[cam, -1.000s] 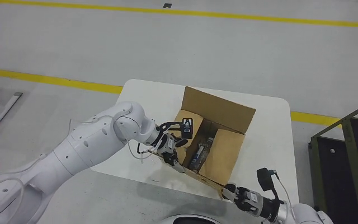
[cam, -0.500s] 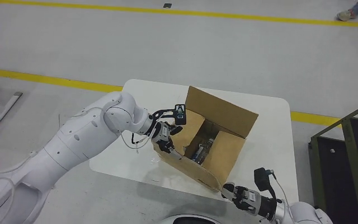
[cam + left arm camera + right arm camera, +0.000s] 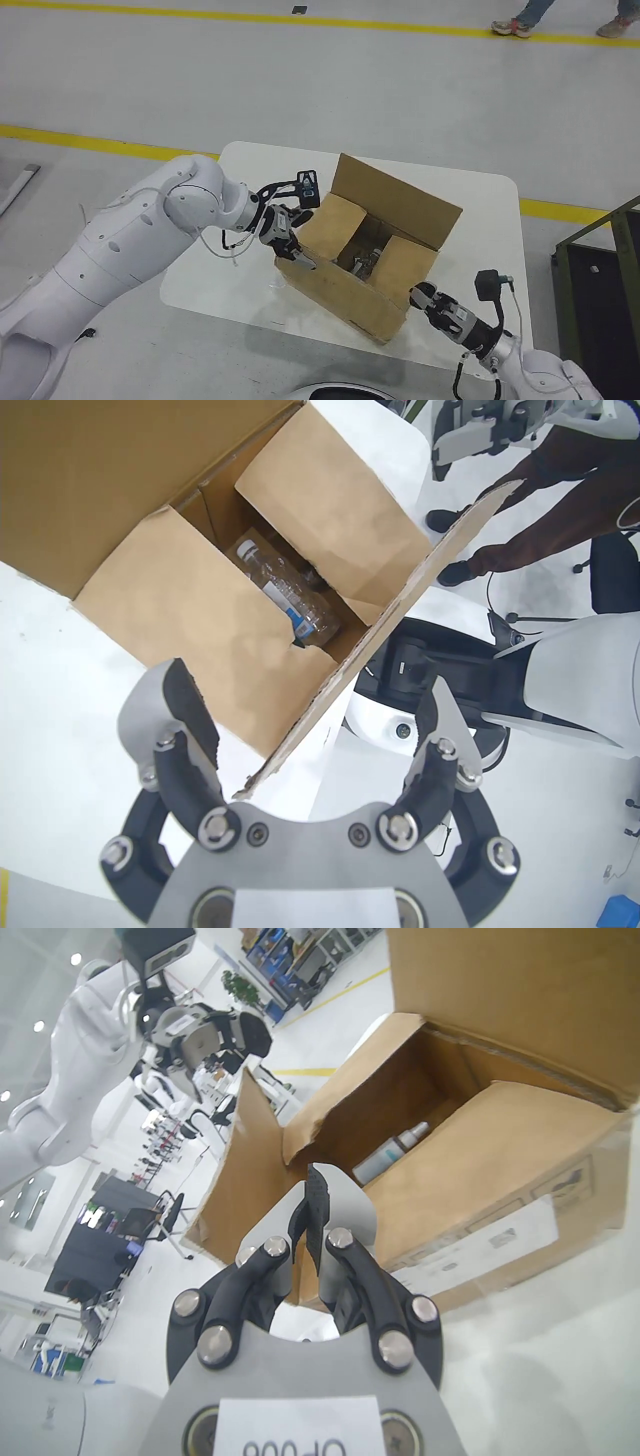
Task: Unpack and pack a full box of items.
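Box (image 3: 345, 290) of brown cardboard sits on the white table (image 3: 480, 215) with its top open. The table sticks out from under the box on every side. On the far side of the box a tall flap (image 3: 400, 200) stands up. Two smaller flaps lean in over the opening of the box, one from each side.

Down inside the box lies a clear plastic bottle (image 3: 287, 597). It is on its side and has a white cap and a blue label. A small spray bottle (image 3: 387, 1155) with a thin tip is inside the box too. One of the leaning flaps hides part of it.

The left gripper (image 3: 305, 680) is up against one end of the box's near side. Its two fingers are spread wide apart. The thin rough edge of a box flap (image 3: 345, 672) runs through the gap between them. One finger (image 3: 187, 705) is right by the brown face of the cardboard, but I cannot tell if it touches. The other finger is off to the side of the box, clear of the flap.

The right gripper (image 3: 316, 1183) is just beside the other end of the box's near side, close to the corner. Its two fingers are pressed together, and nothing shows between them. It is outside the box, not in the opening.
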Robot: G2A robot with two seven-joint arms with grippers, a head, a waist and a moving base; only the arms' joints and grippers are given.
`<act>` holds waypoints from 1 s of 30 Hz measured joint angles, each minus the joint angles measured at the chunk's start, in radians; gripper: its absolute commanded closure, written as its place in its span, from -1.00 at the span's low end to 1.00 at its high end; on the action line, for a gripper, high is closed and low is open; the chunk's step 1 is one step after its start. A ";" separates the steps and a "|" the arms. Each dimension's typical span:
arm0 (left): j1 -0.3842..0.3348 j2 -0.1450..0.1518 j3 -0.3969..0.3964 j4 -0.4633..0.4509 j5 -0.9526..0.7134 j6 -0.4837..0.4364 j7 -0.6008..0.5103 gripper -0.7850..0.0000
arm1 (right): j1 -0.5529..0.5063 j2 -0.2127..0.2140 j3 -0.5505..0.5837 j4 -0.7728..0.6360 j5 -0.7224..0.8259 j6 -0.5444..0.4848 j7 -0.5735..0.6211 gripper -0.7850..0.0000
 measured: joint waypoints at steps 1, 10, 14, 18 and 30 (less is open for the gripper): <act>0.002 -0.002 -0.001 -0.001 0.003 -0.001 0.001 -1.00 | 0.007 -0.001 -0.012 0.004 -0.010 0.013 -0.005 1.00; 0.001 -0.011 -0.027 0.021 0.021 0.017 0.002 -1.00 | 0.021 -0.007 -0.152 -0.037 -0.036 -0.061 0.017 1.00; 0.000 -0.005 -0.057 0.028 0.040 0.036 0.016 -1.00 | 0.005 -0.002 -0.168 -0.046 -0.071 -0.123 0.041 1.00; 0.014 0.006 -0.090 0.030 0.048 0.064 0.033 -1.00 | -0.007 0.003 -0.182 -0.049 -0.129 -0.177 0.064 1.00; 0.070 0.009 -0.115 0.007 0.075 0.083 0.042 -1.00 | -0.018 0.012 -0.200 -0.050 -0.432 -0.152 0.041 1.00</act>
